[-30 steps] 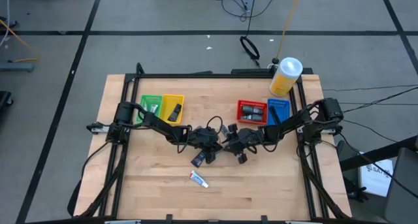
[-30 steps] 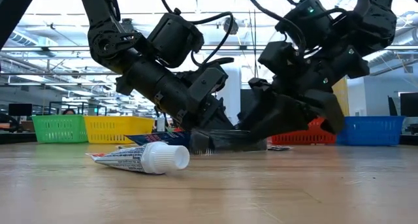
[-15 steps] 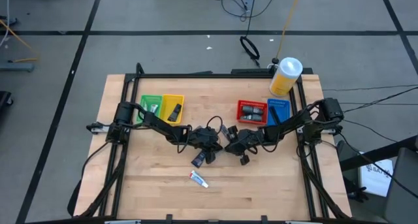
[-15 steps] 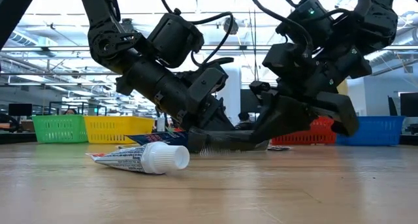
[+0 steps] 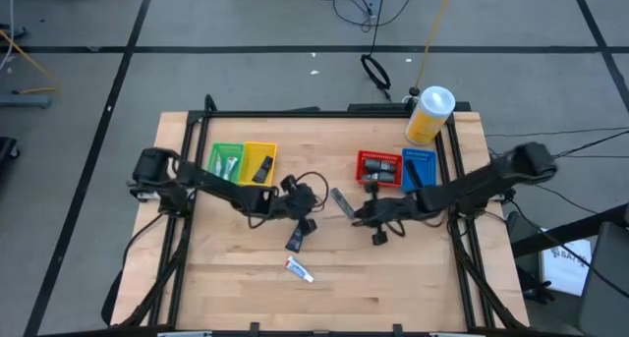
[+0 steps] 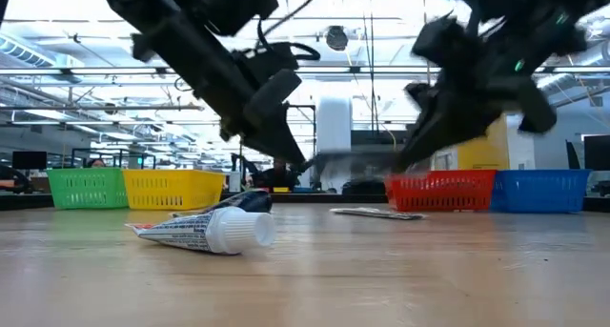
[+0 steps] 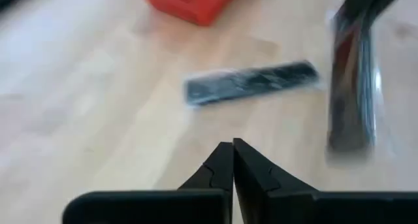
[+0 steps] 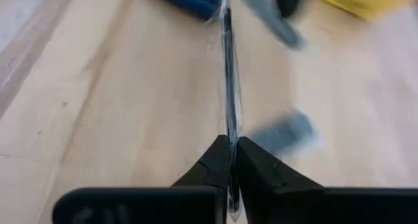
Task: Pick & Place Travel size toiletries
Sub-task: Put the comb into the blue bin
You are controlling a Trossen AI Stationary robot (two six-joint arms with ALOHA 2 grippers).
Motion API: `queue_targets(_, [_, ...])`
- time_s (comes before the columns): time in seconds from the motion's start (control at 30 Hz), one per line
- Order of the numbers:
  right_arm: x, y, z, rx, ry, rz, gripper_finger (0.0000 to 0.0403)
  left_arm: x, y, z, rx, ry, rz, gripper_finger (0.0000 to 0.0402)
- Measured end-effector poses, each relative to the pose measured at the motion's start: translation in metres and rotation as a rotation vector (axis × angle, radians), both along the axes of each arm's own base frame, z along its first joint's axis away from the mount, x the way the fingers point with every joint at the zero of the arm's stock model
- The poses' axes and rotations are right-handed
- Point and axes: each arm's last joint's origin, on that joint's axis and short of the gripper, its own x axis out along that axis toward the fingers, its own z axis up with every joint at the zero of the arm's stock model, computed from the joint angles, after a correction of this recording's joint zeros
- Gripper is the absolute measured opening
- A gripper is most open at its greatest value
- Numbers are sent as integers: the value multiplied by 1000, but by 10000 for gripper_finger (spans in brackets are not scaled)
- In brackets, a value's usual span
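- Two dark arms meet over the middle of a wooden table (image 5: 393, 288). Which one has the toiletry?
- The right one does. The right gripper (image 8: 230, 143) is clamped on a thin clear-edged sachet (image 8: 228, 67), pinched by one end.
- Which way does the sachet lie from the fingers?
- It sticks straight out ahead of them, its long axis in line with the gripper. It is seen edge-on, like a blade, and is clear of the wood.
- And the left arm?
- The left gripper (image 7: 233, 144) hangs just beside it, toward the table's middle. Its fingers are pressed together with nothing between them.
- Where might the sachet go?
- Four small baskets sit along the far side. The red basket (image 5: 378, 166) and the blue basket (image 5: 420, 166) are on the right arm's side, near its gripper. The green basket (image 5: 227, 158) and the yellow basket (image 5: 260, 160) are well apart from it, on the left. Going by that, the red one looks the likelier drop. The sachet's free end would have to swing round toward that basket.
- What toiletries are loose on the table?
- Three can be seen. A dark blue tube (image 5: 295, 240) lies close to the left gripper on the near side. A white tube (image 6: 205, 230) with a white cap lies nearer the front edge. A second flat dark sachet (image 7: 251, 83) lies on the wood in front of the red basket.
- Which arm is closer to those?
- The left gripper is nearer both tubes. The flat sachet lies between the two grippers.
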Motion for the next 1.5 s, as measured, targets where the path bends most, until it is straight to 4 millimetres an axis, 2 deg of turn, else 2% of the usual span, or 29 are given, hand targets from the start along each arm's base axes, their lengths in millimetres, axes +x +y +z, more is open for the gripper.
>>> queue_targets(0.13, [-33,-7,30,51,84,-212,14,-1,-13,-5,54,-32,91,5])
queue_targets(0.3, [-73,-19,77,143,268,-501,8,0,-29,-29,108,-54,203,20])
queue_targets(0.43, [-101,-31,117,214,394,-819,11,-1,-38,-47,177,-26,217,17])
queue_targets(0.57, [-120,-44,135,243,464,-1102,12,-3,-42,-55,266,-9,237,3])
queue_targets(0.7, [-116,-55,125,331,503,-1210,12,-5,-44,-57,297,-29,288,7])
queue_targets(0.87, [-105,-77,97,265,628,-1331,12,-4,-43,-56,301,-34,295,20])
queue_targets(1.13, [-78,-108,56,272,653,-1303,13,-4,-43,-56,309,-27,290,21])
queue_targets(1.27, [-72,-117,46,207,683,-1316,13,-5,-43,-56,310,-26,290,21])
queue_targets(1.5, [-69,-120,41,109,694,-1322,29,-5,-43,-56,310,-26,290,21])
